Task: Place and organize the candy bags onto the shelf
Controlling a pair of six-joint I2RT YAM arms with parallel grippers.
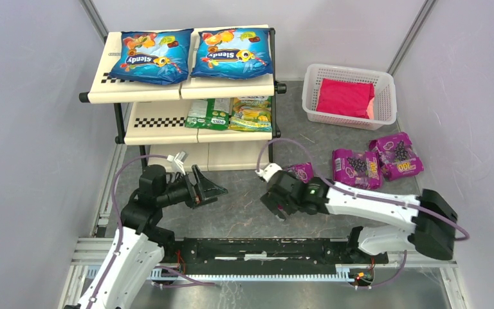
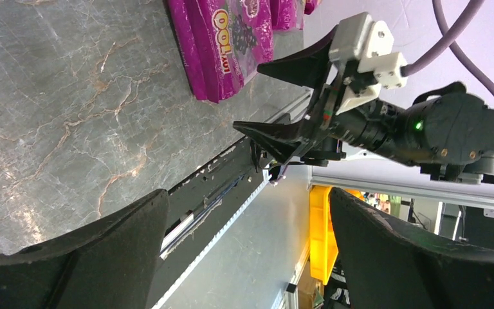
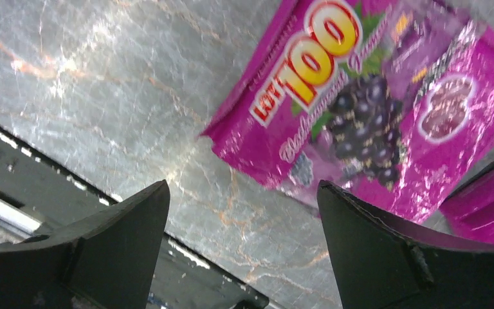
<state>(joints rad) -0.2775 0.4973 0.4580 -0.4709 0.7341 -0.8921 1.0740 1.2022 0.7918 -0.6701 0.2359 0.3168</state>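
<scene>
Grey marbled table [image 1: 241, 209]. Shelf [image 1: 161, 122] at rear left: two blue candy bags [image 1: 151, 56] on the top tier, two green-yellow bags [image 1: 231, 114] on the middle tier. White basket [image 1: 315, 96] at rear right holds a red packet [image 1: 344, 98]. Three purple bags [image 1: 356, 168] lie on the table, right of the shelf. Left gripper [image 1: 209, 188] released, empty. Right gripper [image 3: 241, 193] released, empty, near the nearest purple bag [image 3: 360, 109].
</scene>
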